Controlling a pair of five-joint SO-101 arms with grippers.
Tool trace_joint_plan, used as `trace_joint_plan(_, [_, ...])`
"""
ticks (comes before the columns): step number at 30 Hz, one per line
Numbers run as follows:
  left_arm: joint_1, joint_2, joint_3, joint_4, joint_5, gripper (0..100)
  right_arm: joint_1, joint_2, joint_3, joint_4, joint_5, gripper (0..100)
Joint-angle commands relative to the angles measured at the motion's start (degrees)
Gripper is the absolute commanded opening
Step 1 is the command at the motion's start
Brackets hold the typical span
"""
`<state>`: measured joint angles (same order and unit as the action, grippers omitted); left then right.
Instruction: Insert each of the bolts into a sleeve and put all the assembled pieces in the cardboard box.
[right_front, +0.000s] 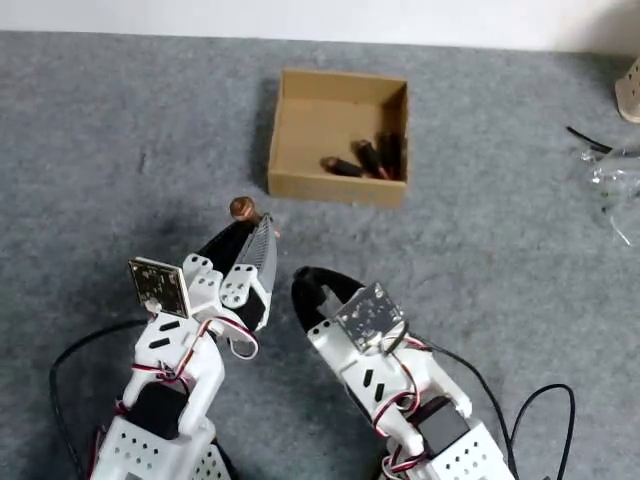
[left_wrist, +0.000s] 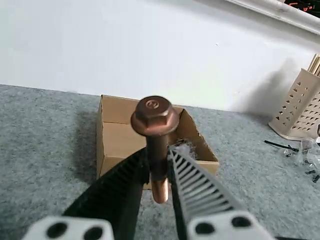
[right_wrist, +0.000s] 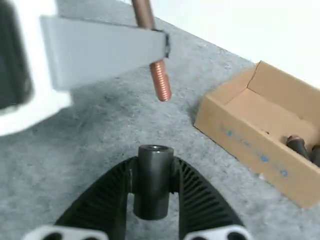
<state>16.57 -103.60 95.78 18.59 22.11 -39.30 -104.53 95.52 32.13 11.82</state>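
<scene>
High view gave us the cardboard box (right_front: 320, 115) as our landmark on the grey felt-like table cover (right_front: 120, 130). Several dark assembled pieces (right_front: 370, 158) lay inside the box, gathered toward its near right corner.

Just outside the box's near left corner we saw the left gripper (left_wrist: 157, 152), clenched on the shank of a copper-coloured flange bolt (left_wrist: 154, 120). The bolt stood upright with its hex head up, above the fingertips. Its lower end hung free below them, clear of the table cover. From the left wrist view the box sat directly behind the bolt.

Nearer to the arms' bases than the box's near wall, and well apart from that wall, we found the right gripper (right_wrist: 153, 167). It was grasping a black sleeve (right_wrist: 152, 190), which stood upright between the two black fingers with its open bore facing up. In the right wrist view the bolt's threaded tip hung on the box side of the sleeve and higher than its mouth, apart from it and not inserted.

Well to the right of the box lay some clear plastic wrapping (right_front: 610, 175) and a beige perforated holder (left_wrist: 300, 107).
</scene>
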Motion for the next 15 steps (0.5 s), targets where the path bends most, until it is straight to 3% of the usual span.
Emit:
trace_joint_plan(1, [1.7, -1.0, -1.7, -0.4, 0.3, 0, -0.6, -0.7, 6.9, -1.5, 1.8, 0.5])
trace_joint_plan(6, [7.1, -0.8, -1.4, -0.1, 0.3, 0, -0.8, -0.7, 6.9, -1.5, 1.8, 0.5])
trace_joint_plan(12, [7.5, -0.8, -0.6, 0.4, 0.3, 0, -0.6, -0.7, 7.1, -5.4, 3.9, 0.5])
trace_joint_plan(15, [7.4, -0.9, -4.5, 6.0, 0.3, 0, -0.5, -0.7, 7.1, -5.5, 6.9, 0.5])
